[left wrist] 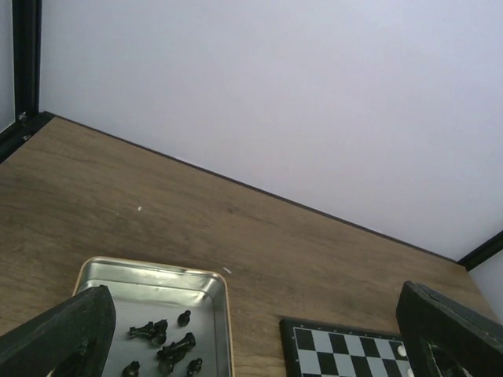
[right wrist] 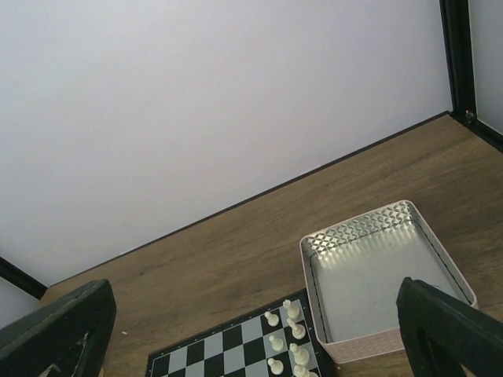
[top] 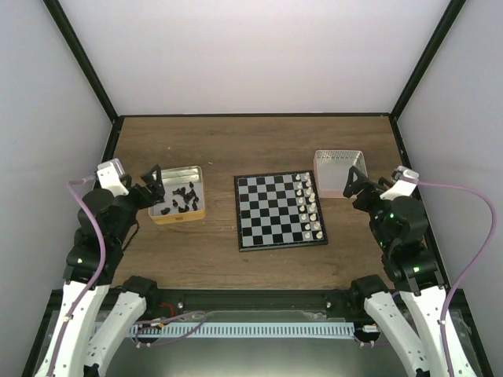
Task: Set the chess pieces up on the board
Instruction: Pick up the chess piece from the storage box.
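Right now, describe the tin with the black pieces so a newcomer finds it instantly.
On the wooden table, find the board in the middle. The tin sits just to its left. It is yellow-sided and holds loose black pieces, while the pink tin on the board's right is empty.

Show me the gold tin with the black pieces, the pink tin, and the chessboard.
gold tin (top: 179, 217): top view, its near yellow wall.
pink tin (right wrist: 377, 283): right wrist view, its bare metal floor.
chessboard (top: 271, 212): top view, bare squares near its middle.
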Action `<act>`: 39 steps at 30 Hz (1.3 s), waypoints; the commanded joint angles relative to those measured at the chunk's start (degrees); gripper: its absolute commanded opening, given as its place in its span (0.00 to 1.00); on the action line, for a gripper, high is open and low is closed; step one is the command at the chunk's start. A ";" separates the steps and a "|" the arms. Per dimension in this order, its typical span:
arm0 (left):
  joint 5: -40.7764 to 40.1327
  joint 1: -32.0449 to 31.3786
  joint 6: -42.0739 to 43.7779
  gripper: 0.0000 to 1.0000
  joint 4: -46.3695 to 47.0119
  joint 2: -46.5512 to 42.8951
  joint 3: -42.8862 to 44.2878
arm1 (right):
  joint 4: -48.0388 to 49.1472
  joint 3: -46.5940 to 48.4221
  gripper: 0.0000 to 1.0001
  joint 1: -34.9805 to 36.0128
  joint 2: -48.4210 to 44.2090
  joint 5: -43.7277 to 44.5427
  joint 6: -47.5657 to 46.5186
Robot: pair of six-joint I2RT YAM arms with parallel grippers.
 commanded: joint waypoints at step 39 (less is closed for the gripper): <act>5.41 2.25 -5.66 0.43 3.56 53.63 6.45 | 15.87 -7.66 0.37 0.37 22.35 -20.90 3.15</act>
